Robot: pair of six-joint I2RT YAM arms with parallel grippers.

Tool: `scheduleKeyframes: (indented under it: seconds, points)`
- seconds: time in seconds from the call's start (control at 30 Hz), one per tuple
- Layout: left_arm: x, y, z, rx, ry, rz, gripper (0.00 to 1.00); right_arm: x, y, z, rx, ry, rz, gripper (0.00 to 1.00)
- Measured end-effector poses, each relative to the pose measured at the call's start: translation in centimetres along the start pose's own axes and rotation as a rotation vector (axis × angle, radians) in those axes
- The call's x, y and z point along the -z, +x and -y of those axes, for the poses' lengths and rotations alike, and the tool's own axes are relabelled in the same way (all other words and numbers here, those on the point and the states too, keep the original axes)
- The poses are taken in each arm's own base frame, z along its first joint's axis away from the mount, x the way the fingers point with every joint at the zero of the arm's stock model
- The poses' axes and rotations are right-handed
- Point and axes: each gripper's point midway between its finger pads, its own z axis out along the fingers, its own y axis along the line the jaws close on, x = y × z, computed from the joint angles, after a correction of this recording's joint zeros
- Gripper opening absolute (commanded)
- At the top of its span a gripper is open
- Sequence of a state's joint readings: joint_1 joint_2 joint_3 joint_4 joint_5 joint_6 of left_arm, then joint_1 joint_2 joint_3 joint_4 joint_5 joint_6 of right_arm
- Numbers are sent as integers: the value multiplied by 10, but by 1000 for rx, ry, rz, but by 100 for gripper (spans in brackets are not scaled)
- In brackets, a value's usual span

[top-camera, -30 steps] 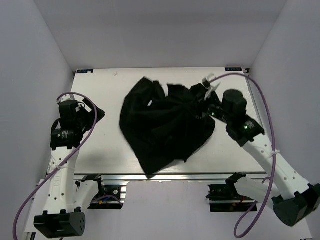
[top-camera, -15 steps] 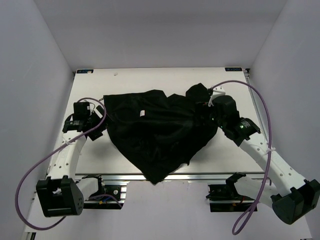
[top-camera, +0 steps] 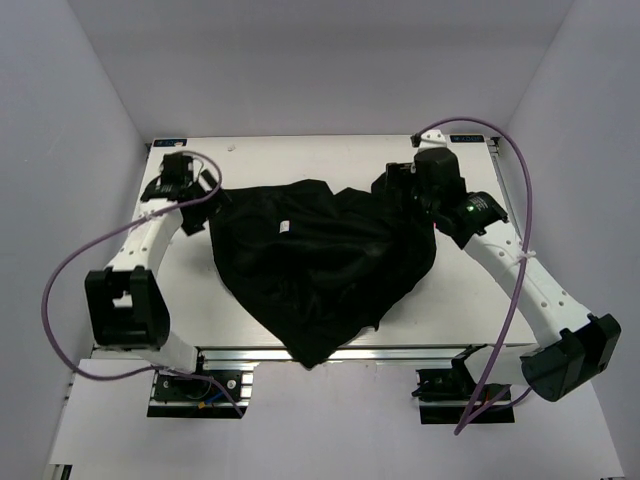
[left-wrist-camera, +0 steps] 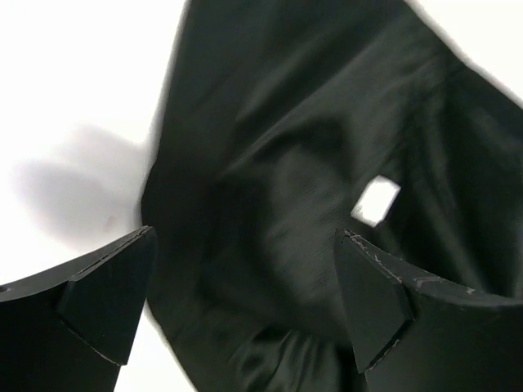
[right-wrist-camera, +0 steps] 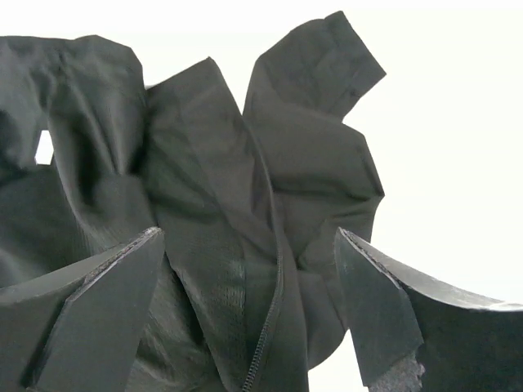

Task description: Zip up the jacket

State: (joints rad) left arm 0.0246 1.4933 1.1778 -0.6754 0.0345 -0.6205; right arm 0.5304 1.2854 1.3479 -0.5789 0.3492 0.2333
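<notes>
- The jacket (top-camera: 320,262) lies crumpled across the middle of the white table (top-camera: 300,152); its lowest point of fabric reaches past the near edge
- A small pale mark (top-camera: 284,228) shows on the cloth, left of centre
- Left gripper (top-camera: 212,198) sits at the jacket's far-left edge; the left wrist view shows its fingers (left-wrist-camera: 106,302) spread wide, with dark fabric lying between them and nothing clamped
- Right gripper (top-camera: 393,185) sits at the jacket's far-right corner; its fingers (right-wrist-camera: 384,318) are likewise spread wide above upright folds
- A zipper line (right-wrist-camera: 265,343) runs down the fold between the right fingers
- Whether either set of fingertips touches the cloth cannot be told
</notes>
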Motion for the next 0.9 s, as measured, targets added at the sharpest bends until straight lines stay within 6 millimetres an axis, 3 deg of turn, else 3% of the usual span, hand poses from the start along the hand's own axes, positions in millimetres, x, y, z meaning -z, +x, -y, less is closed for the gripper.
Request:
scheduleKeyframes:
  seconds: [0.07,0.17,0.23,0.33,0.43,0.57,0.67,0.77,0.9]
  points:
    - [-8,-18,26,-54,19,26,98,-4,11,-2,7,-16,-34,89]
    - [-24,-27,72,-150,63,26,98,-12,31,-18,13,-100,-103,87]
    - [-33,-22,103,-225,97,19,98,-17,55,-31,26,-166,-154,73]
    - [-40,3,152,-361,173,-5,98,-14,118,-53,88,-267,-282,70]
    - [-40,37,195,-508,282,-50,98,4,183,-72,172,-361,-404,70]
    - [-36,82,233,-775,402,-74,98,35,234,-74,221,-430,-467,77]
    - [-33,114,253,-994,472,-62,98,51,232,-64,174,-418,-425,89]
    - [-28,143,276,-1154,574,-61,98,66,206,-57,112,-411,-308,89]
    - [-37,148,306,-1246,658,-40,98,82,176,-47,28,-371,-205,89]
